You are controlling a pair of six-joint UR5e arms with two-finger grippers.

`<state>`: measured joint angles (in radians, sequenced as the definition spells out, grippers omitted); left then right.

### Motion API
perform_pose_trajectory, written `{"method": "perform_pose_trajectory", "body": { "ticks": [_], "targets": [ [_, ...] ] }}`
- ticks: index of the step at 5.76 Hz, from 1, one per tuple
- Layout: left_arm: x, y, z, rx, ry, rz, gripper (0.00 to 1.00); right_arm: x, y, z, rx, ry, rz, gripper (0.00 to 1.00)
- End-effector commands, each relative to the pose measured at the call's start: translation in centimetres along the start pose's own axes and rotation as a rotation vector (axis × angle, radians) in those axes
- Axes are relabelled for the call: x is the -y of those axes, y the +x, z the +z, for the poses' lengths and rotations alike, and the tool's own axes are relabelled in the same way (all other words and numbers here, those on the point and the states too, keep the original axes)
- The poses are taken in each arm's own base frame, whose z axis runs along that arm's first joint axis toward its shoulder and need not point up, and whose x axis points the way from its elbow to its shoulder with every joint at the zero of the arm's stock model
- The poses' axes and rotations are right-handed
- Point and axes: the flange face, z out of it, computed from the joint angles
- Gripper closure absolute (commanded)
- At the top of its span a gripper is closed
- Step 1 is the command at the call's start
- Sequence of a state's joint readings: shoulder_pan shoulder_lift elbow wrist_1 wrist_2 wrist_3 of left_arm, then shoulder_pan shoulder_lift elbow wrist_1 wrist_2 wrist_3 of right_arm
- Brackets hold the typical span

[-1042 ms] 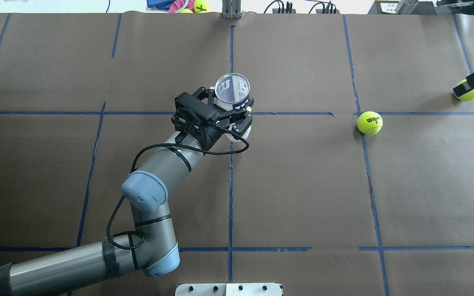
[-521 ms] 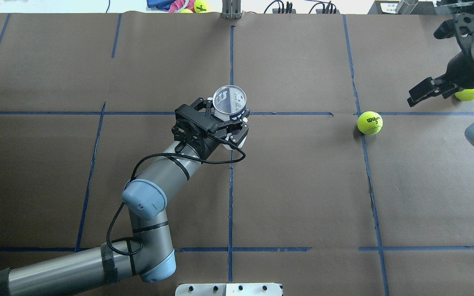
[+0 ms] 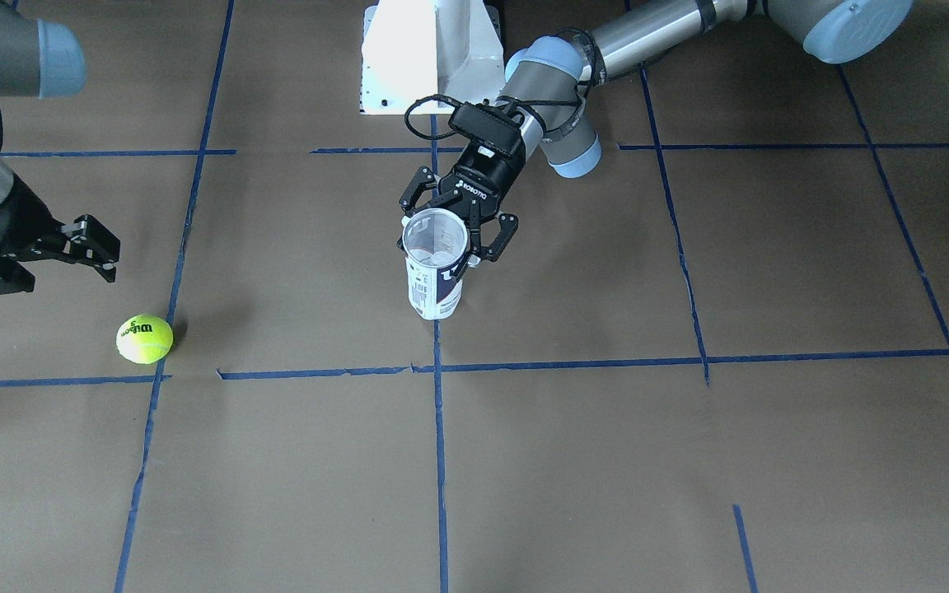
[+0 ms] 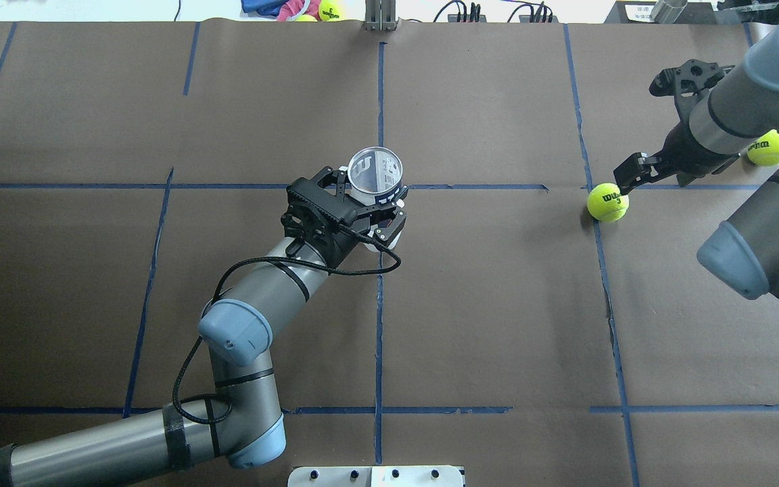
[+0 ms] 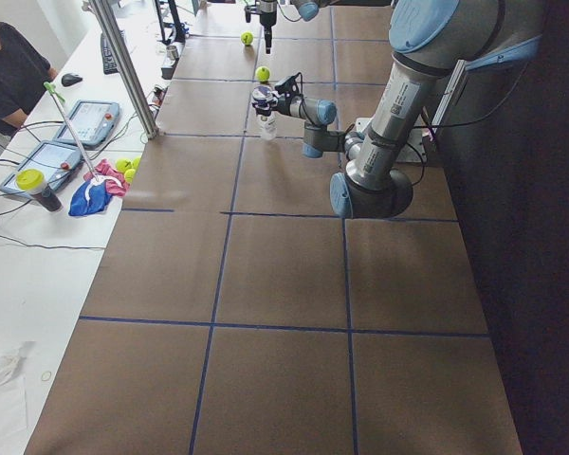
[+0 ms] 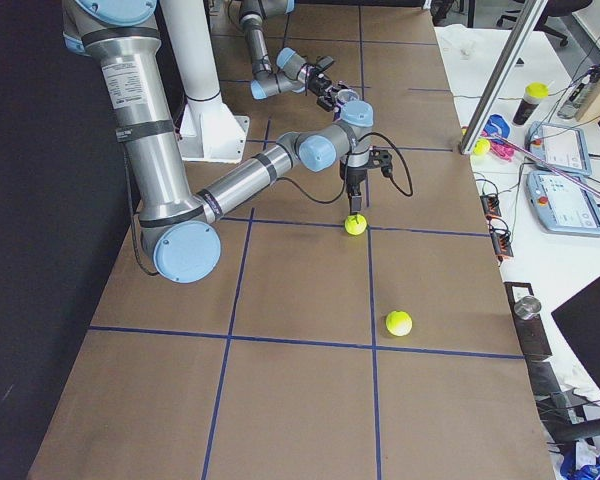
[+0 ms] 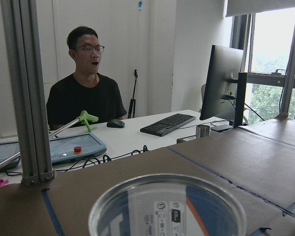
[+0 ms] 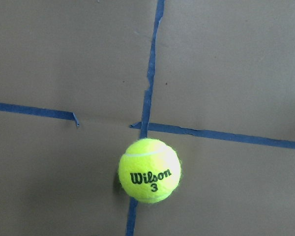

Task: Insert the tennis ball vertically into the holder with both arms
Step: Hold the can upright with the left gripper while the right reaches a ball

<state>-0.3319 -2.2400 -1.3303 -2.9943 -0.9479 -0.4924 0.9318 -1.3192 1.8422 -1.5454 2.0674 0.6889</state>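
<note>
Right tool (image 3: pixel 44 262) hanging above worktop (image 4: pixel 498 304), jaws spread wide, nothing held. Tennis ball (image 4: pixel 608 202) loose on worktop at a blue tape crossing, just beside and below one finger of that tool in overhead view. In right wrist view, ball sits low of centre w/ no fingers in shot, so not yet straddled. Right arm clearly the nearer one; left arm well apart from ball.

Left tool (image 3: pixel 451 235) closed round holder (image 3: pixel 435 276) near its upper part. Holder upright, long axis vertical, open mouth up, base held a little above worktop by the mid tape line. Empty inside as far as visible.

Step in hand, prob.: reach for ball w/ right arm. Task early, ball not picked up. Next move likely calls for small sideways shift to centre ball btwn fingers, then straight drop and close. After that, carry toward robot's left to holder mouth & lower along the vertical axis. Tight fit likely, ball approx as wide as mouth, so alignment matters. Second ball (image 4: pixel 768 149) farther out on right, partly behind arm; not to be mixed up w/ target.
</note>
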Motion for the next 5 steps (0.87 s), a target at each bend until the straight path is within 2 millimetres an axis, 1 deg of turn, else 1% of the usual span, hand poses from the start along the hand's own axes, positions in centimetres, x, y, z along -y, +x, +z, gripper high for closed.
{"method": "perform_pose_trajectory", "body": {
  "ticks": [1,2,3,4,5],
  "targets": [
    [-0.1,-0.1,-0.1,0.002,-0.001,0.0,0.18,0.4,0.3,3.2,0.026,0.045,-0.03,0.0],
    [-0.1,-0.1,-0.1,0.002,-0.001,0.0,0.18,1.2,1.2,5.5,0.018,0.064,-0.043,0.01],
    [-0.1,-0.1,-0.1,0.002,-0.002,0.0,0.18,1.7,1.0,6.3,0.026,0.068,-0.053,0.03],
    [-0.1,-0.1,-0.1,0.002,-0.002,0.002,0.18,1.8,1.0,6.3,0.025,0.071,-0.049,0.01],
    [-0.1,-0.1,-0.1,0.002,-0.002,0.001,0.18,1.7,0.8,6.3,0.026,0.071,-0.048,0.01]
  ]
}}
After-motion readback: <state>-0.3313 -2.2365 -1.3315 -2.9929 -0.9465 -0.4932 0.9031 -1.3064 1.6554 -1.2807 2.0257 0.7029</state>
